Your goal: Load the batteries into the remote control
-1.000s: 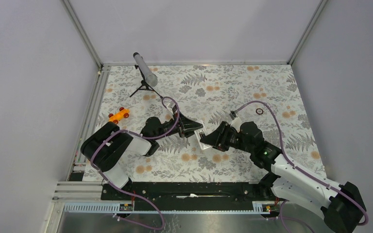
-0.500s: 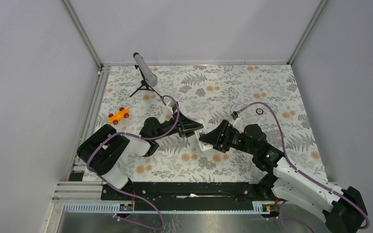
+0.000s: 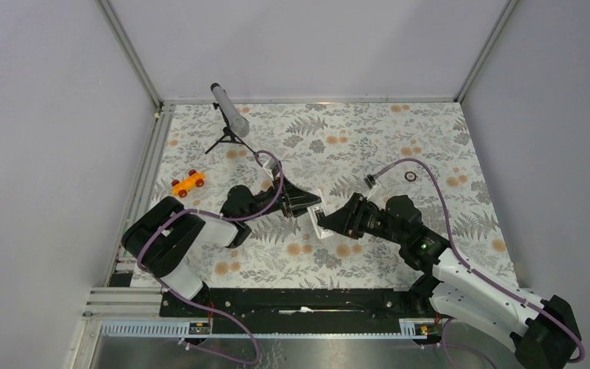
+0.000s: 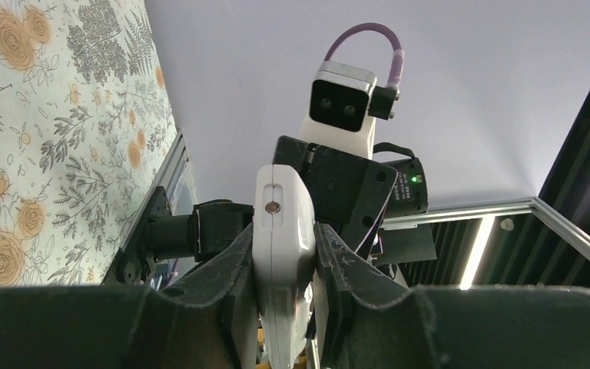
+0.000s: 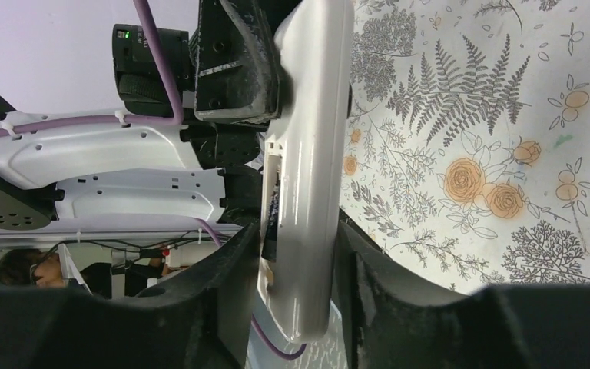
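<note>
White remote control [image 3: 319, 223] sits over the middle of the floral-patterned counter [image 3: 430, 138], held between the two arms and gripped by both at once. The left fingers [image 4: 223, 292] pinch one end of its slim body, and the right fingers [image 5: 223, 296] pinch the other end. An orange toy car [image 3: 188, 183] lies well apart at the left, near a grey tube on a black tripod [image 3: 229, 114].

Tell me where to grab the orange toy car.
Take the orange toy car at mid-body, from straight above, I'd judge: it sits free on the table, long and narrow, lying diagonally, so fingers should close across its short width.
</note>
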`<state>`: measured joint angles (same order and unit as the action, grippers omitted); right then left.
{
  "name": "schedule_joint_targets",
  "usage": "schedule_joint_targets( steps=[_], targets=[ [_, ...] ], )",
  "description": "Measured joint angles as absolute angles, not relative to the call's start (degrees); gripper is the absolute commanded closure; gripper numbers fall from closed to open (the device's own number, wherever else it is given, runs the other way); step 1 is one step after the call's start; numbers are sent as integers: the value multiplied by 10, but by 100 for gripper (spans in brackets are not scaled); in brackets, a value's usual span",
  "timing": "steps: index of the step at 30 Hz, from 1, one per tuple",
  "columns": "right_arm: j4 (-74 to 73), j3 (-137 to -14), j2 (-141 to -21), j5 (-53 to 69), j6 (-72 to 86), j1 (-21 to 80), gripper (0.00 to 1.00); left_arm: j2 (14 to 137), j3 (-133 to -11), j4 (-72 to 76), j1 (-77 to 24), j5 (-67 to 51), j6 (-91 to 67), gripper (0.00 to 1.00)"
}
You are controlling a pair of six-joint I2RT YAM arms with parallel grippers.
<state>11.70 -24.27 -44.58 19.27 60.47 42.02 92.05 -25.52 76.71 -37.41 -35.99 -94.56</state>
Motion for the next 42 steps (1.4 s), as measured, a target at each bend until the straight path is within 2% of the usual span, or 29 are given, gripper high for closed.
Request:
schedule_joint_targets(
  steps=[7,12,15,17,18,19,20,21,22,24,35,39,42],
  targets=[
    [113,-253,-456,194,600,420,77,921,-255,770,-372,-360,-940,100],
    [114,-253,-462,194,600,420,80,921,-255,769,-371,-360,-932,100],
    [114,-254,-466,194,600,420,96,921,-255,768,-370,-360,-929,100],
    [112,-257,-470,193,599,420,100,921,-255,768,-369,-360,-929,100],
    [110,-259,-472,192,598,420,99,921,-255,768,-368,-360,-929,100],
    [110,-261,-474,192,597,420,93,921,-255,768,-368,-359,-929,100],
    [110,-262,-475,191,595,420,79,921,-255,768,-367,-359,-928,100],
    [110,-262,-476,191,594,420,62,921,-255,768,-367,-359,-928,100],
    [110,-262,-476,192,593,420,50,921,-255,768,-367,-359,-927,100],
    [110,-262,-474,192,590,420,42,921,-255,768,-366,-360,-927,100],
    [64,-281,-455,174,544,420,33,910,-254,767,-345,-380,-920,100],
    [51,-295,-475,175,527,420,36,908,-254,764,-342,-390,-914,100],
    [44,-305,-491,175,516,420,44,906,-254,757,-342,-394,-908,100]
  ],
)
